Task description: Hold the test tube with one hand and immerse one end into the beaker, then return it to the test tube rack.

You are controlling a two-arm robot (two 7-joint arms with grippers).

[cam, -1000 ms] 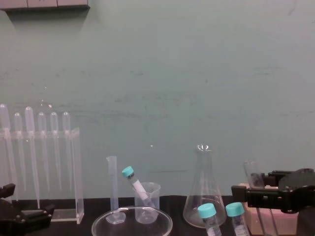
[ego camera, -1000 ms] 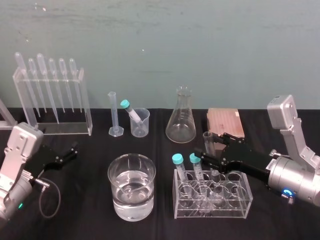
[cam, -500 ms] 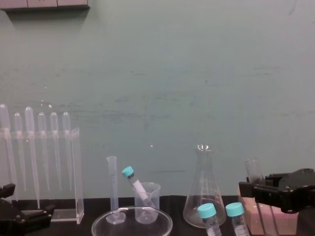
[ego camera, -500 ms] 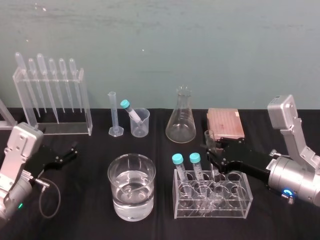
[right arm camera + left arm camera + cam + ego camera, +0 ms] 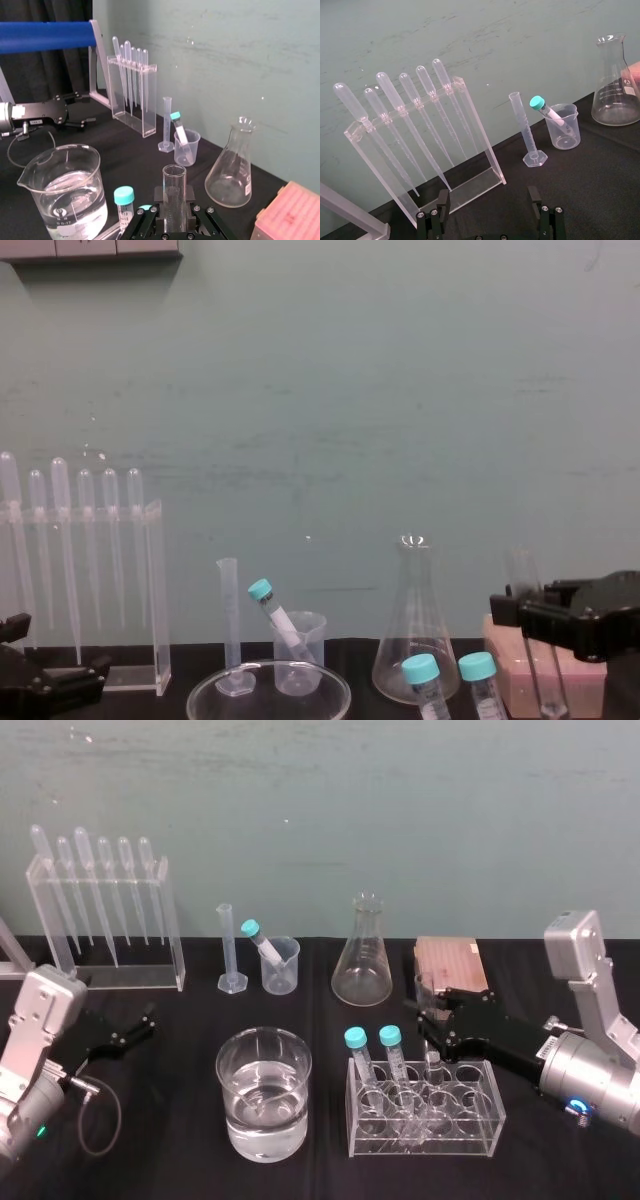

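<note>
The right claw (image 5: 428,1017) was clamped on the long, slim, uncapped clear glass test tube (image 5: 421,990), its black fingers (image 5: 150,216) pressed to the glass on either side a little below the open mouth. The tube stood nearly upright, and its lower part reached down among the holes of the clear acrylic test tube rack (image 5: 470,1120), just beside two teal-capped tubes (image 5: 390,1042) already standing there. Directly behind the claw lay a salmon-pink rectangular block (image 5: 450,965), and to its left stood a clear conical flask (image 5: 362,955). The wide glass beaker (image 5: 263,1095), part full of water, sat left of the rack and apart from it. Farther back were a thin graduated cylinder (image 5: 228,950), a small plastic beaker (image 5: 281,967) holding one capped tube, and a tall clear stand of pipettes (image 5: 105,920). The left claw (image 5: 135,1028) rested low at the left edge, fingers spread apart on nothing. Everything stood on a black tabletop (image 5: 190,1005) against a pale teal wall (image 5: 400,800). The chest view caught the tube (image 5: 524,580) from the side, in front of the pink block (image 5: 520,680); the right wrist view took in a blue bar (image 5: 47,35) and a dark curtain (image 5: 45,70).
</note>
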